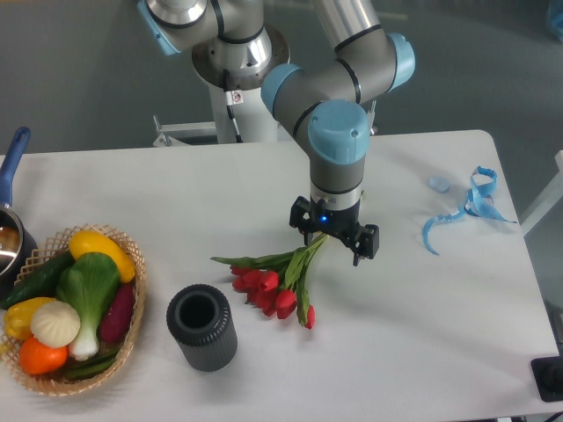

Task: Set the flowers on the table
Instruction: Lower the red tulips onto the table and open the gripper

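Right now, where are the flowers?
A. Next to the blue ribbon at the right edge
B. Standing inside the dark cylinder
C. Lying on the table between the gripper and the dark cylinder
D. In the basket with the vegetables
C: the flowers lie flat on the white table, buds toward the dark cylinder and stems running up under the gripper, well clear of the basket and the blue ribbon.

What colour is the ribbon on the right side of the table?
Light blue; the ribbon shows clearly in the fixed camera view.
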